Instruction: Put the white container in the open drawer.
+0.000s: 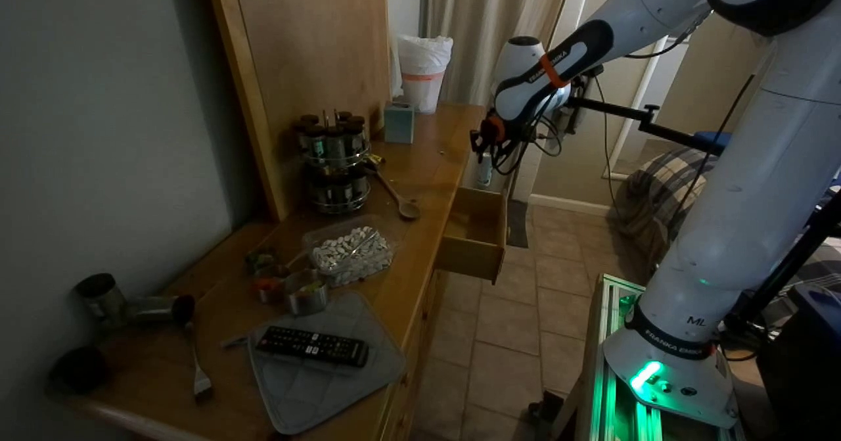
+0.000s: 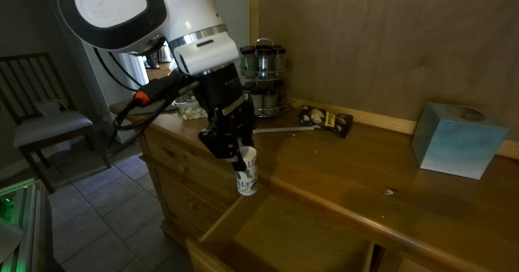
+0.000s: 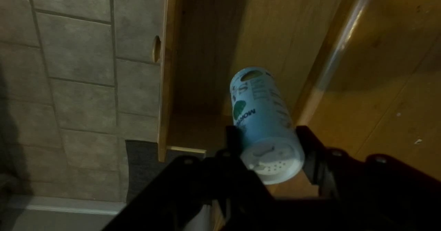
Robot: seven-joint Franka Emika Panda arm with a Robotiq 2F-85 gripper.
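The white container (image 2: 247, 178) is a printed cylinder with a perforated lid. It shows in an exterior view (image 1: 485, 171) and in the wrist view (image 3: 260, 110). My gripper (image 2: 243, 154) is shut on it near the lid end, one finger on each side, and holds it roughly upright in the air. The gripper also shows in an exterior view (image 1: 481, 145) and in the wrist view (image 3: 268, 138). The open drawer (image 1: 470, 258) juts out from the wooden counter, and the container hangs above its level. The drawer also shows in an exterior view (image 2: 221, 223) and the wrist view (image 3: 167, 72).
The wooden counter edge (image 2: 324, 207) runs beside the drawer. On the counter are a blue tissue box (image 2: 458, 142), a spice rack (image 2: 265, 79), a snack bag (image 2: 326, 120), a wooden spoon (image 1: 401, 204), a tub of white pieces (image 1: 355, 250) and a remote (image 1: 312, 346).
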